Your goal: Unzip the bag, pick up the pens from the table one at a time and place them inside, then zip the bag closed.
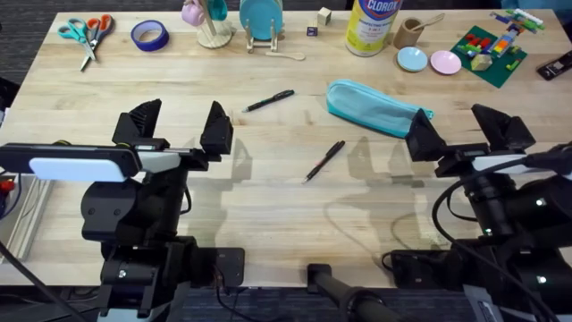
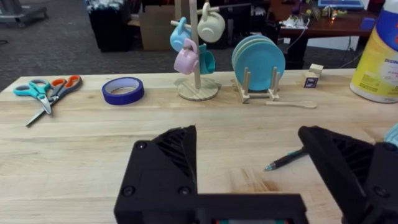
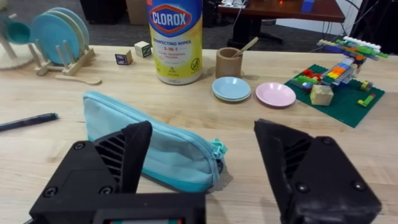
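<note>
The turquoise bag (image 1: 373, 108) lies zipped on the table (image 1: 286, 206), right of centre, its zipper pull end toward my right gripper (image 1: 466, 132). That gripper stands open just right of the bag's near end; in the right wrist view the bag (image 3: 149, 142) lies close ahead of the open fingers (image 3: 311, 168). One black pen (image 1: 269, 101) lies left of the bag, another pen (image 1: 323, 161) nearer the table's middle. My left gripper (image 1: 176, 128) is open at the left, away from both pens. Beyond its fingers, the left wrist view shows a pen (image 2: 287, 160).
Along the far edge stand scissors (image 1: 87, 32), a blue tape roll (image 1: 149, 35), a mug tree (image 1: 210, 22), a plate rack (image 1: 261, 20), a Clorox tub (image 1: 374, 25), a wooden cup (image 1: 409, 33), two small dishes (image 1: 429, 61) and a brick model (image 1: 493, 46).
</note>
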